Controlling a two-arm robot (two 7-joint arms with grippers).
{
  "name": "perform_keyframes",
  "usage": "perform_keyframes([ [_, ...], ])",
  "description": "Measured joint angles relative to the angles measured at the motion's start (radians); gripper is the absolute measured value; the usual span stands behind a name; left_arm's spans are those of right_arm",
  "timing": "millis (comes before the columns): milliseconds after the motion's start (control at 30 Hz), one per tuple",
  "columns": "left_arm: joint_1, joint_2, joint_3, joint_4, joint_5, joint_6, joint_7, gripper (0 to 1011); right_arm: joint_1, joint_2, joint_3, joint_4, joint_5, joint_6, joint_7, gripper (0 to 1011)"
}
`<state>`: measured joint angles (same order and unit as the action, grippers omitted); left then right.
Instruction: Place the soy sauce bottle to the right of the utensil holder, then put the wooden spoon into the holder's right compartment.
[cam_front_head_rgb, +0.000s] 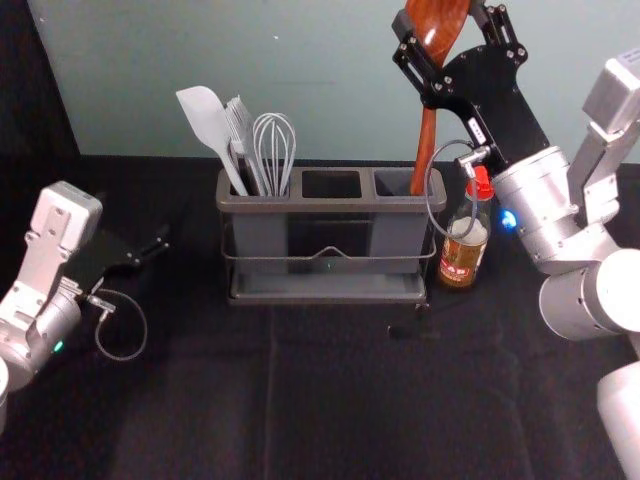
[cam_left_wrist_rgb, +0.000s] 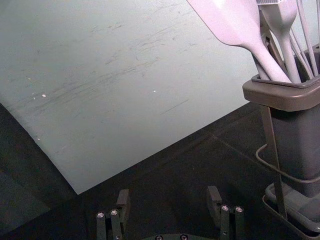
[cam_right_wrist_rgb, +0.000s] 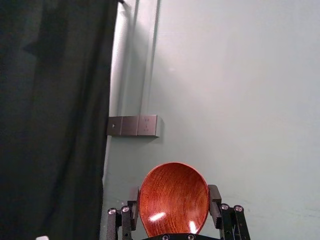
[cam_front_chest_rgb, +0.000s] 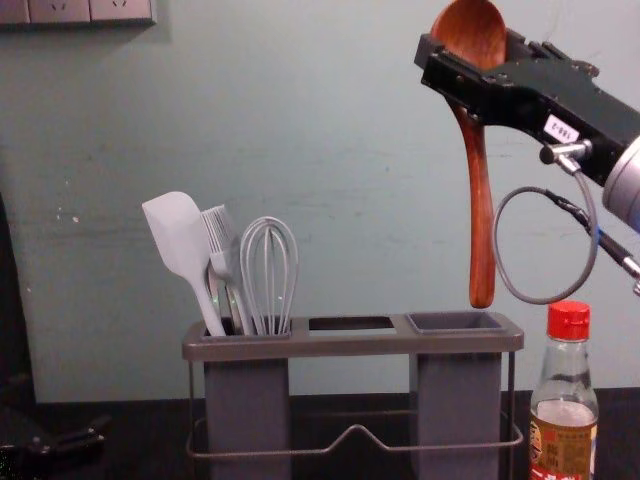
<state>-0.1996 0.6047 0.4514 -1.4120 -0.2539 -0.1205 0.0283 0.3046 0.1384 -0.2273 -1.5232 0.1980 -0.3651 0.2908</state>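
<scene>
Your right gripper (cam_front_chest_rgb: 466, 48) clamps the spoon (cam_front_chest_rgb: 478, 175) by its bowl (cam_right_wrist_rgb: 173, 195) above the holder (cam_front_chest_rgb: 350, 343), so the handle (cam_front_chest_rgb: 482, 275) can enter the right compartment (cam_front_chest_rgb: 455, 321) first. The bottle (cam_front_chest_rgb: 565, 435) stands right of the holder; your left gripper (cam_left_wrist_rgb: 168, 195), released, is parked left of it.

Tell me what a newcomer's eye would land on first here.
Probably the glossy wooden spoon, held bowl-up in the right gripper above the utensil holder's right compartment. Next, likely the bright red cap of the soy sauce bottle, right of the holder, then the pale spatula and whisk in its left compartment.
</scene>
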Motion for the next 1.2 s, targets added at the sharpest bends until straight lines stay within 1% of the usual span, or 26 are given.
perform_keyframes([
  [200,0.000,0.000,0.000,0.000,0.000,0.000,0.000,1005,0.010,-0.020,0.003,0.034,-0.008,-0.014,-0.008,837],
  [500,0.000,0.000,0.000,0.000,0.000,0.000,0.000,1005,0.016,-0.035,0.007,0.078,-0.015,-0.042,-0.007,837],
  [967,0.000,0.000,0.000,0.000,0.000,0.000,0.000,1005,0.018,-0.045,0.008,0.116,-0.022,-0.071,0.009,837],
  [1200,0.000,0.000,0.000,0.000,0.000,0.000,0.000,1005,0.023,-0.047,0.011,0.109,-0.021,-0.071,0.010,837],
])
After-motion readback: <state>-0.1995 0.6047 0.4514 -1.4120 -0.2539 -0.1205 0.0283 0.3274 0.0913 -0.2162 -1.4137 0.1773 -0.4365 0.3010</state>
